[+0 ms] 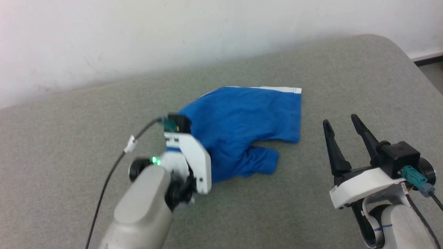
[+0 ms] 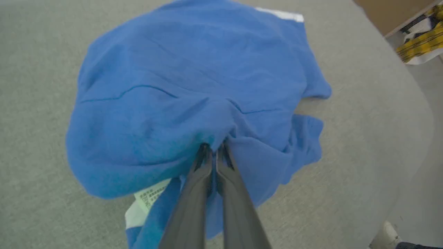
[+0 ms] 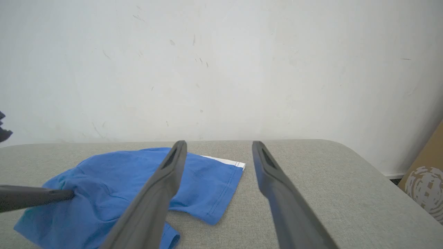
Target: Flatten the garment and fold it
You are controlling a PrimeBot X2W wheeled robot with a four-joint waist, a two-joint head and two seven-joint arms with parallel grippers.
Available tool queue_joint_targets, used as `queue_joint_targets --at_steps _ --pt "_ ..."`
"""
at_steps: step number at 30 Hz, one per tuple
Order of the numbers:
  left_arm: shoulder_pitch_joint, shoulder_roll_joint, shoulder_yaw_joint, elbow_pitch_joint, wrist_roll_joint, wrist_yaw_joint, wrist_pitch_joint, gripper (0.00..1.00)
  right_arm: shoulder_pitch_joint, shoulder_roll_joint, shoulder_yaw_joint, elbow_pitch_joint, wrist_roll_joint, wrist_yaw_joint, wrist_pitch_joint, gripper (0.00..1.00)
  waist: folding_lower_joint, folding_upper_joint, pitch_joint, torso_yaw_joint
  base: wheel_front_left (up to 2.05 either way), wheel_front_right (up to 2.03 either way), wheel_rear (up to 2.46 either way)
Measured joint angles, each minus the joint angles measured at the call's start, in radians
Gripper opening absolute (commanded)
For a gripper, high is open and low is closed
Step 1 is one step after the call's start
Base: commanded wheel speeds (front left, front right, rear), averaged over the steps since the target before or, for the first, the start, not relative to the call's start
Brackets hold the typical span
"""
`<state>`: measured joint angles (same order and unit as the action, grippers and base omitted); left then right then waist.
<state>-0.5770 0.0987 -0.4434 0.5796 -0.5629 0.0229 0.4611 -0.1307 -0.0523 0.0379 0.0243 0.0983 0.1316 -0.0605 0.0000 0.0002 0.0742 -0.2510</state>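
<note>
The grey bench (image 1: 346, 69) carries the blue shorts (image 1: 249, 117) near its middle, crumpled, with the white band (image 1: 282, 89) along the far edge. The left gripper (image 2: 214, 148) pinches a raised fold with its fingers pressed together, probably to pull the cloth flat. The right gripper (image 1: 340, 119) hovers beside the shorts, fingers spread and holding nothing, free to pin or take a corner

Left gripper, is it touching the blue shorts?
Touching. The left wrist view shows the left gripper closed on a bunched fold of the blue shorts, cloth puckering around its tips.

The bright blue shorts (image 1: 242, 128) lie rumpled, a bunched fold pinched in the left gripper (image 2: 213, 149), a white band along the edge farthest from it.
</note>
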Motion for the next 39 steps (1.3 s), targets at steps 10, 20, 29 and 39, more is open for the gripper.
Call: queue_joint_targets --at_steps 10,20,29,39 --pt "0.121 -0.031 0.021 0.006 -0.069 0.032 -0.084 1.00 0.008 0.000 -0.001 0.006 -0.002 0.000 0.014 1.00 0.0000 0.0000 -0.001 0.027 0.00 0.00 0.00" --pt "0.280 0.034 0.184 -0.285 -0.014 0.059 -0.652 1.00 0.036 0.001 -0.026 -0.004 -0.011 0.000 0.032 1.00 0.0000 0.0000 -0.025 0.122 0.00 0.00 0.00" --pt "0.451 0.090 0.309 -0.462 0.132 0.078 -0.718 1.00 0.047 0.000 -0.028 0.009 -0.012 0.000 0.100 1.00 0.0000 0.0000 -0.029 0.213 0.00 0.00 0.00" --pt "0.530 0.016 0.390 -0.532 0.212 0.038 -0.718 1.00 -0.033 0.002 0.064 0.202 0.042 0.000 0.406 1.00 0.0000 0.0000 0.007 0.276 0.00 0.00 0.00"
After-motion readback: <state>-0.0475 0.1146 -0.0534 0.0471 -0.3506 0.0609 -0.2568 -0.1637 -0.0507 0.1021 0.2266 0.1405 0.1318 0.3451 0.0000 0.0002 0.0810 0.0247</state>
